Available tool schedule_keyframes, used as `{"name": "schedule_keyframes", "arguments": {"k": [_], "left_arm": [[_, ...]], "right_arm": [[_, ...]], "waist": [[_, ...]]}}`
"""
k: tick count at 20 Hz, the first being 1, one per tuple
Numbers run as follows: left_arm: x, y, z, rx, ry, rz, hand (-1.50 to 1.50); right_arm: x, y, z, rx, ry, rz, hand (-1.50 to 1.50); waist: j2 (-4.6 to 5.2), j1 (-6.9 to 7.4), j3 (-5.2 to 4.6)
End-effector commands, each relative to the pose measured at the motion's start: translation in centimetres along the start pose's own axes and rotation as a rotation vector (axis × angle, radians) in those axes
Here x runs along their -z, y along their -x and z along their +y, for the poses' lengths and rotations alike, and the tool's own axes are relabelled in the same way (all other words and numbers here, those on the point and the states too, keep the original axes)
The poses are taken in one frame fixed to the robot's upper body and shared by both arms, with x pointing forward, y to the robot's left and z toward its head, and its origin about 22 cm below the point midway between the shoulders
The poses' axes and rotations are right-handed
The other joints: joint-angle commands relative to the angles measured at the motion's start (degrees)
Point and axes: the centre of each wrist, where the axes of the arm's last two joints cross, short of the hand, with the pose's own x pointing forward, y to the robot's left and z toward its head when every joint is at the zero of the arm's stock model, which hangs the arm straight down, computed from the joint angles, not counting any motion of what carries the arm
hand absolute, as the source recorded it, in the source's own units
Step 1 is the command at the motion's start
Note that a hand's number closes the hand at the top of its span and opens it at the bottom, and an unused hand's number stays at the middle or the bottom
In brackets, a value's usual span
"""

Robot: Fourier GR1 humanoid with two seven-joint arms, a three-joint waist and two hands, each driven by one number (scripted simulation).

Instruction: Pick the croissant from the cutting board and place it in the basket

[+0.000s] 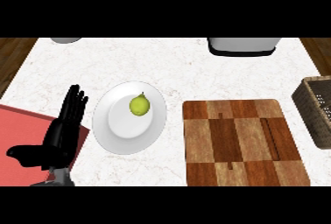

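Left hand (59, 133) resting open, fingers straight, at left of table (181, 65); cutting board (239, 144) lying well right, past plate (129, 131); basket (317, 111) sitting far right.

The rectangular wooden cutting board (242, 142), patched in light and dark brown squares, lies flat, right of the view's centre. The brown woven wicker basket (315, 109) sits just beside its upper right corner, partly cut off by the view's right edge.

readable text: none | labels: none | brands: none | numbers: none | signs: none
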Motion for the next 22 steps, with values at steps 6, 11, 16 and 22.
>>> {"name": "schedule_keyframes", "arguments": {"k": [6,11,16,22], "left_arm": [[0.5,1.1,0.1,0.015,-0.005,-0.015,0.0],[0.2,-0.7,0.9,-0.016,0.008,0.001,0.0],[0.6,-1.3,1.6,0.0,-0.002,-0.008,0.0],[0.9,1.1,-0.2,-0.02,-0.004,-0.009,0.0]], "right_arm": [[2.8,3.4,3.1,0.032,-0.034,0.025,1.5],[4.1,6.3,2.6,0.051,-0.001,0.025,1.5],[3.3,8.7,2.6,0.079,0.03,0.133,1.5],[3.8,9.2,6.4,0.049,-0.05,0.091,-1.5]], "waist": [[0.02,0.01,-0.01],[0.03,0.3,0.01],[0.03,0.21,0.01],[0.04,0.03,0.0]]}}
